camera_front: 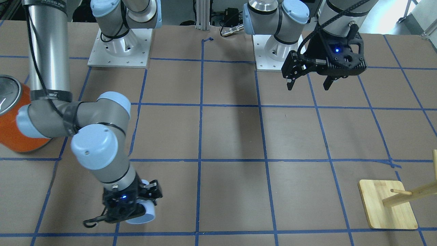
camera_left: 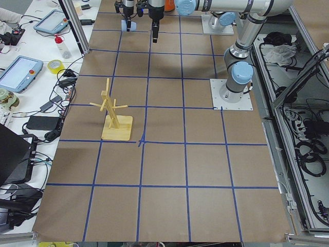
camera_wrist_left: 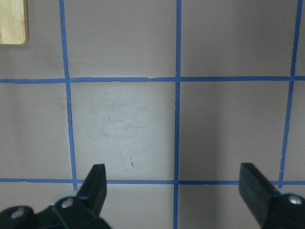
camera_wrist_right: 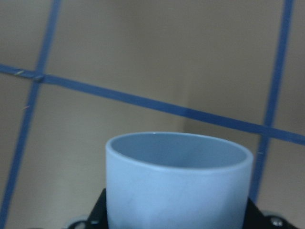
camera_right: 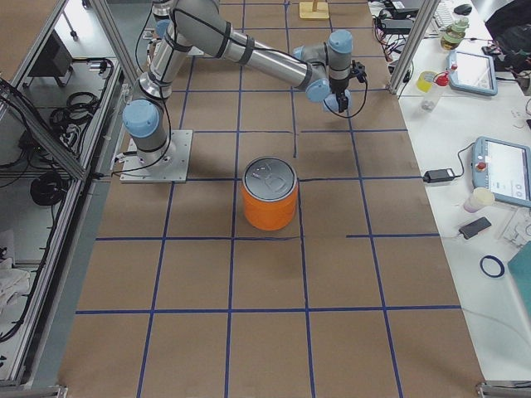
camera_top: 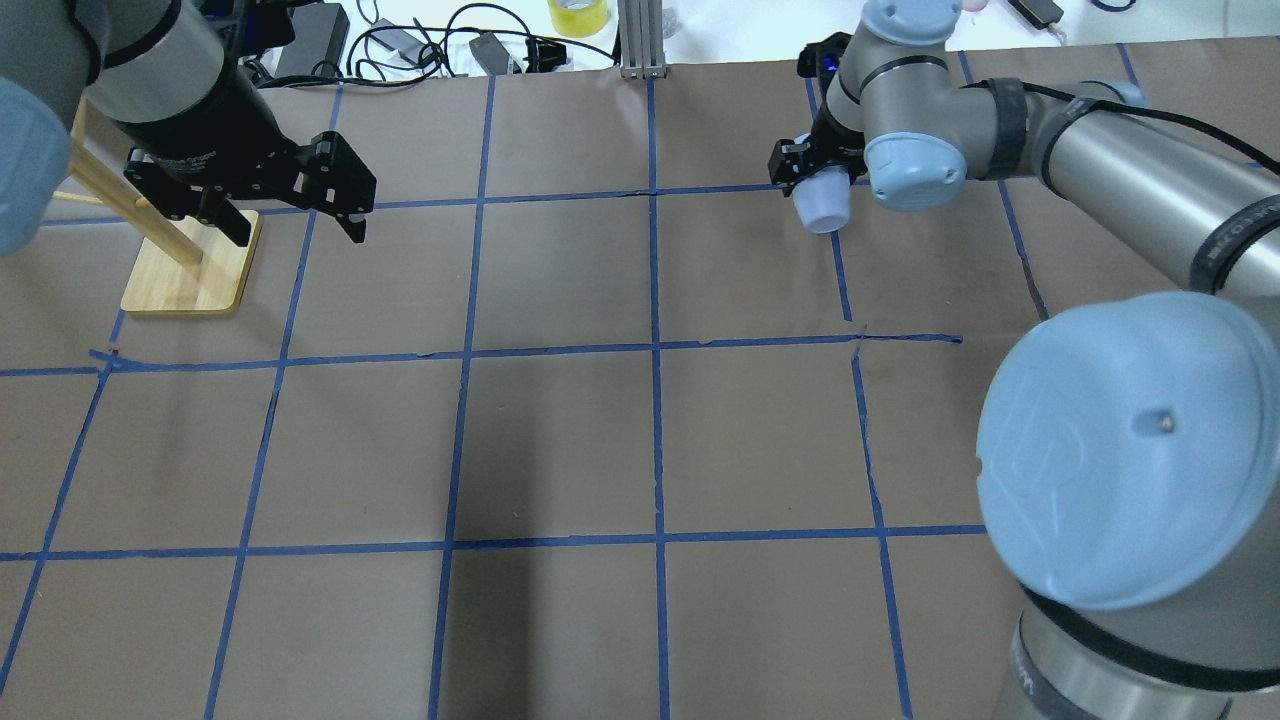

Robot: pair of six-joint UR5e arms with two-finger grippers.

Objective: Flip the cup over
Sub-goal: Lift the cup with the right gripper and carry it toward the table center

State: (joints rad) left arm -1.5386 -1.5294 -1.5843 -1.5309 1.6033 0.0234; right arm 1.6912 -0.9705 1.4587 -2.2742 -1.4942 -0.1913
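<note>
In my right gripper (camera_top: 815, 182) the cup (camera_wrist_right: 178, 186) is clamped, tipped with its mouth open to my wrist camera, nothing inside it. Farther off, the orange can (camera_right: 270, 207) stands upright with its silver top shut, and my left gripper (camera_wrist_left: 174, 176) hangs spread wide, empty.

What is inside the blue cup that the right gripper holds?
The cup shows only its darker blue inner wall near the rim, with nothing visible there. Its bottom is hidden behind the near rim.
</note>
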